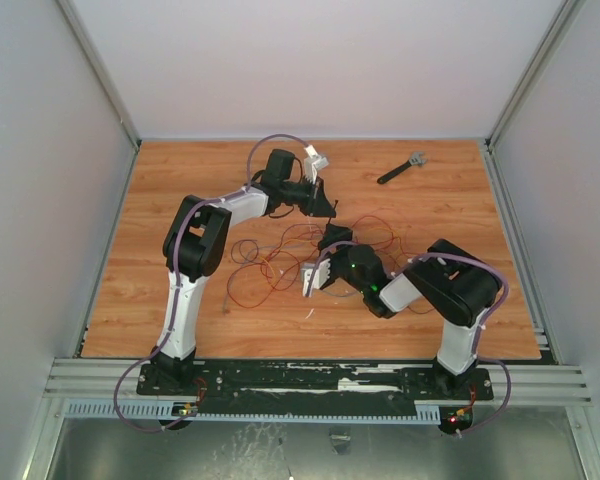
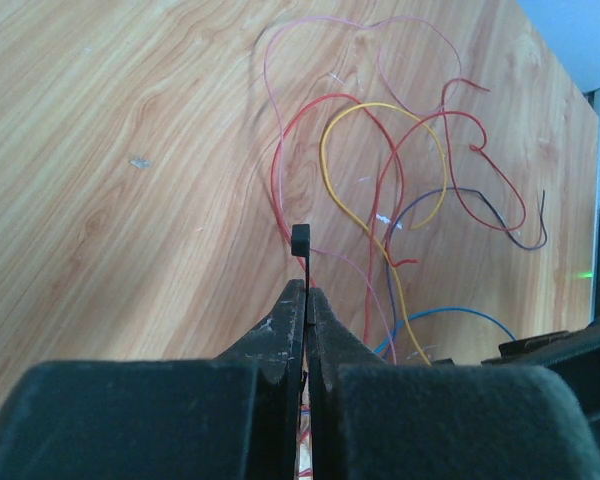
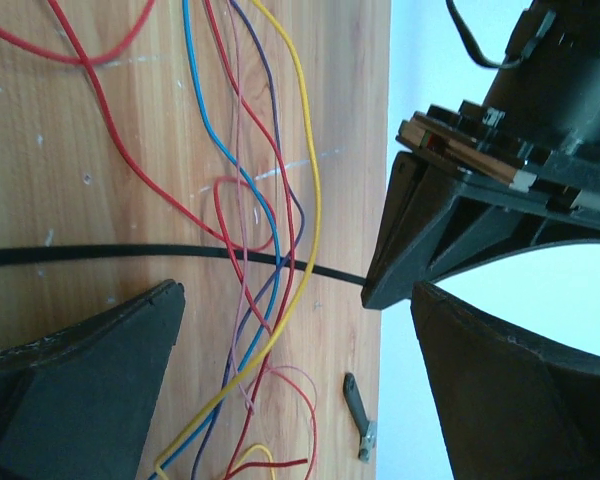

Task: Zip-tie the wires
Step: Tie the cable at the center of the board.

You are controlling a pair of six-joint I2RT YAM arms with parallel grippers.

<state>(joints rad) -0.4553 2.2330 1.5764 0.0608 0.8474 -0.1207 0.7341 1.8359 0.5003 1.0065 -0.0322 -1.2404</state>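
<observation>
**Item: zip tie** (image 3: 100,252). A thin black strip. In the right wrist view it runs level across the middle of the frame from the left edge. It crosses the strands and ends at the dark fingertips on the right. In the left wrist view its square head (image 2: 300,240) stands just above those fingertips, at frame centre.

**Holder: left gripper** (image 2: 306,290). The jaws are pressed together on the strip just below the head, so only a short length is pinched.

**Item: wires** (image 3: 265,290). Loose thin strands of red, yellow, blue, purple and pink. They lie spread on the table (image 1: 450,210) and narrow to a rough bunch where the strip crosses them. Whether the strip passes over or under them cannot be told.

**Second hand: right gripper** (image 3: 295,300). The jaws are spread wide with nothing between them. It hangs above the crossing, one finger at lower left of its view and one at lower right.

**Nearby: short black tool** (image 1: 401,169). It sits at upper right of the overhead view, well apart from the work.

**Hazards, as judged:**
- The pinch is narrow, so a tug on the tail could pivot the strip or pull it free.
- If the right jaws close here, they could catch strands together with the tail.
- Strands lying outside the bunch could be left out of the loop.
- The two grippers are close together, so a small misjudged approach could knock the held end.
</observation>
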